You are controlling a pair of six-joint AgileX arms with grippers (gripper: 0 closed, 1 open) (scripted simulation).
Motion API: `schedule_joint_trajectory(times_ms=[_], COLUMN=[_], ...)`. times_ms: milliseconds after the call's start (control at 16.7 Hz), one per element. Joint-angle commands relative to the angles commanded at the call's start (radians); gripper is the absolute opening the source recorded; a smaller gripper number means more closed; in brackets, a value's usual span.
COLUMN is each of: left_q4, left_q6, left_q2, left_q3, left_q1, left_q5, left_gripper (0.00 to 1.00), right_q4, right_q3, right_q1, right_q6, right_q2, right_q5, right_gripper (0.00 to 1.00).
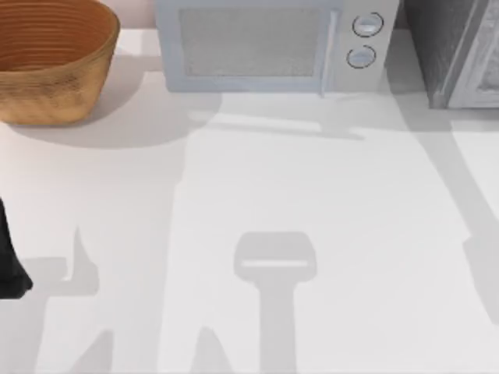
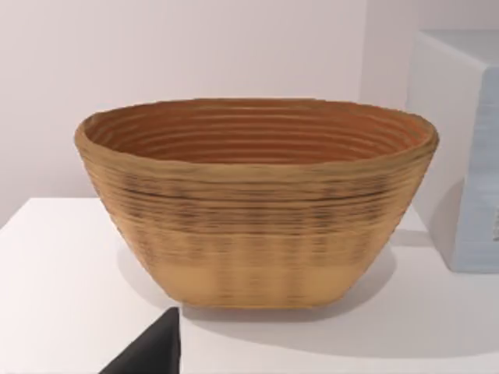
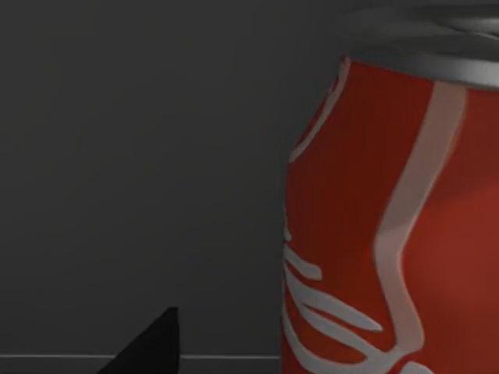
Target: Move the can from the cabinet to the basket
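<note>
The woven tan basket (image 1: 54,97) stands at the table's back left corner, and its ribbed inside holds nothing. My left arm (image 1: 8,269) sits at the left edge of the table. Its wrist view looks straight at the basket (image 2: 257,226), with a black tip of the left gripper (image 2: 152,351) low in that view. The cabinet (image 1: 448,47), dark grey and speckled, stands at the back right. In the right wrist view the red can (image 3: 390,218) with white script and a silver top stands upright, very close, before the dark cabinet wall (image 3: 140,156). A black tip of my right gripper (image 3: 148,347) lies beside the can.
A light grey microwave (image 1: 249,43) with two round knobs stands at the back between basket and cabinet, its side near the basket (image 2: 468,156). The white tabletop (image 1: 257,187) in front carries only the arms' shadows.
</note>
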Motion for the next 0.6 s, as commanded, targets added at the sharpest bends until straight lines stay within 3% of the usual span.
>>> schedule_joint_trajectory(times_ms=[180, 600], left_q4=[0.0, 0.0], left_q6=[0.0, 0.0], left_q2=[0.0, 0.0], left_q3=[0.0, 0.0], left_q1=[0.0, 0.0], left_q5=[0.0, 0.0], left_gripper=[1.0, 1.0], right_q4=[0.0, 0.0], right_q3=[0.0, 0.0], right_q1=[0.0, 0.0], right_q6=[0.0, 0.0], right_q2=[0.0, 0.0], right_q5=[0.0, 0.0], right_gripper=[1.0, 0.47])
